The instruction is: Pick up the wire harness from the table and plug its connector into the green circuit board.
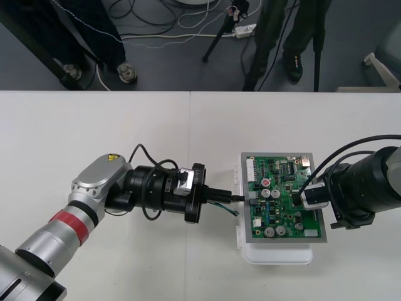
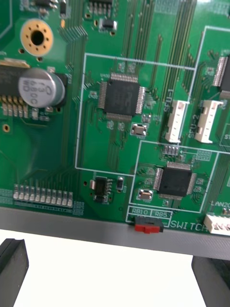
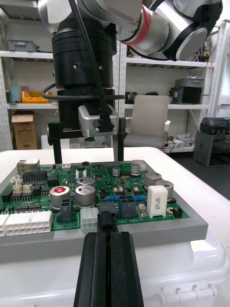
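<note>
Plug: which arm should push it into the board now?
Left. The left gripper is shut on the plug, right at the board's left edge, wires trailing behind. The right gripper stands open over the board's right edge, holding nothing.

A plain pale table (image 1: 94, 138) spreads on every side but the right of the fingers of the left gripper (image 1: 242, 198), and a thin seam (image 1: 190, 125) crosses it to the far edge. Beyond that edge, well away from those fingers, lies dark grey floor (image 1: 163, 63) with loose cables (image 1: 175, 36), black tripod legs (image 1: 216, 39) and a white power strip (image 1: 244, 29).
</note>
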